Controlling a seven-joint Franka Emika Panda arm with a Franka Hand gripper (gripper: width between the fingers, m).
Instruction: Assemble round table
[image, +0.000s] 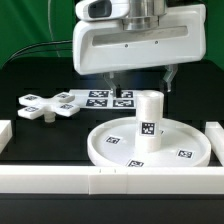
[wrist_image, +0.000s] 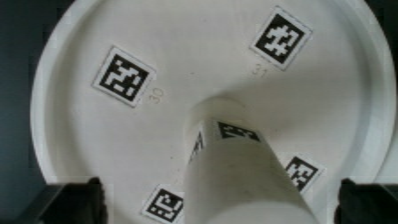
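The large round rimmed disc lies on the black table at the front of the exterior view. The short thick post stands upright on its middle, tags on its side. The four-armed cross piece lies flat at the exterior view's left. My gripper hangs above and just behind the post, open and empty. In the wrist view the disc fills the picture and the post rises toward the camera. The gripper has one dark finger on each side of the post's top, with gaps between.
The marker board lies flat behind the disc. Long white border blocks run along the front, the exterior view's left and right. A green backdrop stands behind the table.
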